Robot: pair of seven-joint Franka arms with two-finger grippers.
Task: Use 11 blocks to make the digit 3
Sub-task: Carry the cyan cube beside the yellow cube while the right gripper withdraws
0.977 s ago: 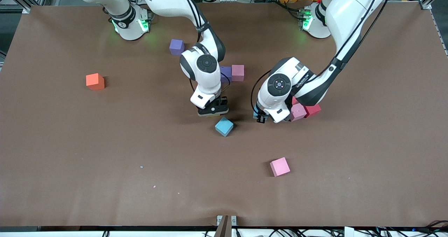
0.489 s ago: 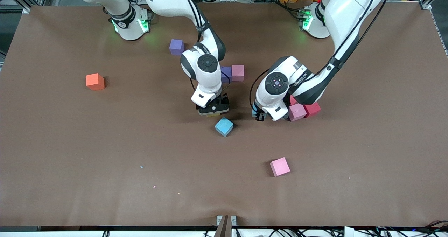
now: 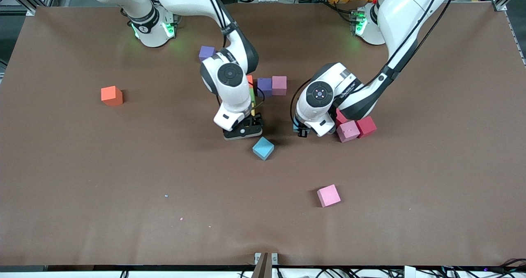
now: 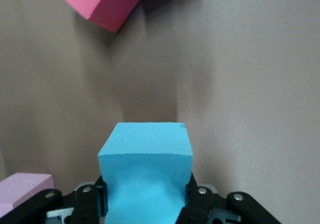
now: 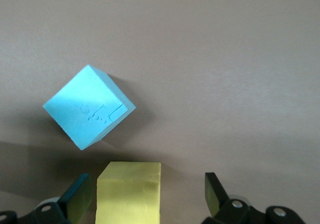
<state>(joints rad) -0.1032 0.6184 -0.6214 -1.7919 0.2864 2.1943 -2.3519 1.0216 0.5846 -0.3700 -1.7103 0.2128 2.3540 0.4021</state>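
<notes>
1. Front view: the right gripper (image 3: 243,132) is low over the surface (image 3: 123,179), beside a light blue block (image 3: 263,148); the left gripper (image 3: 301,131) is near a pink block (image 3: 348,131) and a red block (image 3: 366,126).
2. Left wrist view: its fingers (image 4: 197,204) are clamped on a second light blue block (image 4: 146,174) (held above the surface).
3. Right wrist view: its fingers (image 5: 216,190) stand apart around a yellow block (image 5: 129,193), not touching it.

Worktop (image 3: 123,179): covered edge to edge by a matte brown sheet, with slight ripples along the edge nearest the front camera.
Specks (image 3: 166,196): a few tiny pale bits lie on the sheet nearer the front camera, toward the right arm's end.
Bracket (image 3: 265,258): small metal piece at the middle of the near edge.
</notes>
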